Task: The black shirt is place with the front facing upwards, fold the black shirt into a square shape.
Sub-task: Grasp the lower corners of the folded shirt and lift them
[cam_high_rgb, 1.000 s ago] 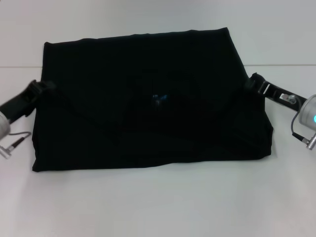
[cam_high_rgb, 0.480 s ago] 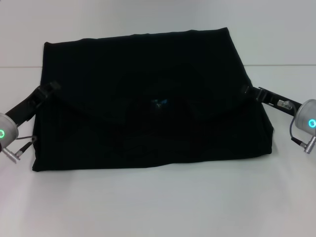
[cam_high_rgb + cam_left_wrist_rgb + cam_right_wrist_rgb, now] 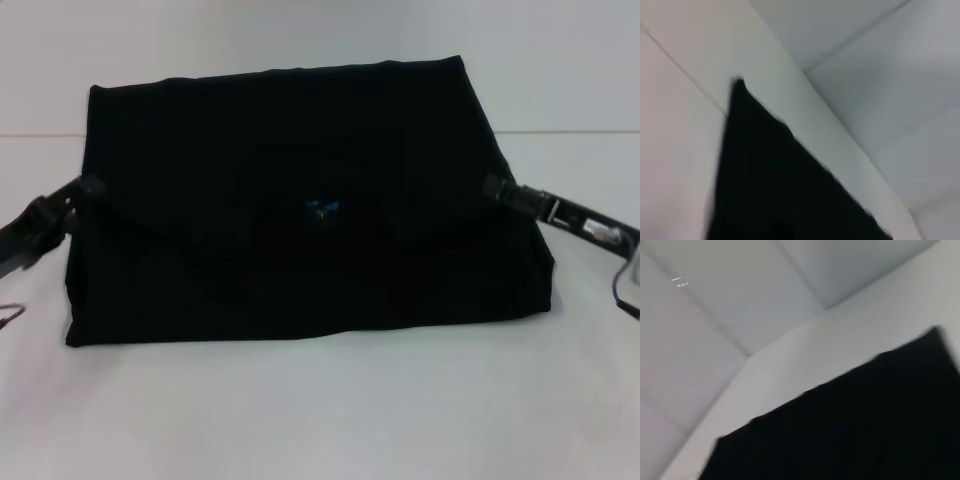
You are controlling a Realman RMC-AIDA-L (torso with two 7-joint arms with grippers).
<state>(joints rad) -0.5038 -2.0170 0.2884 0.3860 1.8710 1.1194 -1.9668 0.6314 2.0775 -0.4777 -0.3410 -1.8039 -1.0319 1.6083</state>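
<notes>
Jaw states cannot be told: the left gripper (image 3: 88,186) sits at the shirt's (image 3: 290,150) nine o'clock edge, the right gripper (image 3: 492,187) at three o'clock. Centred on the table (image 3: 320,410), the shirt already looks a compact near-rectangle (blue label (image 3: 321,207) mid-panel), so probably one squaring fold is left.

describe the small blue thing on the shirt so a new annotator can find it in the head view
Start at the white table, where the black shirt lies folded into a wide block between the left gripper and right gripper. The blue neck label sits near the block's middle, the only coloured speck on the black cloth.
</notes>
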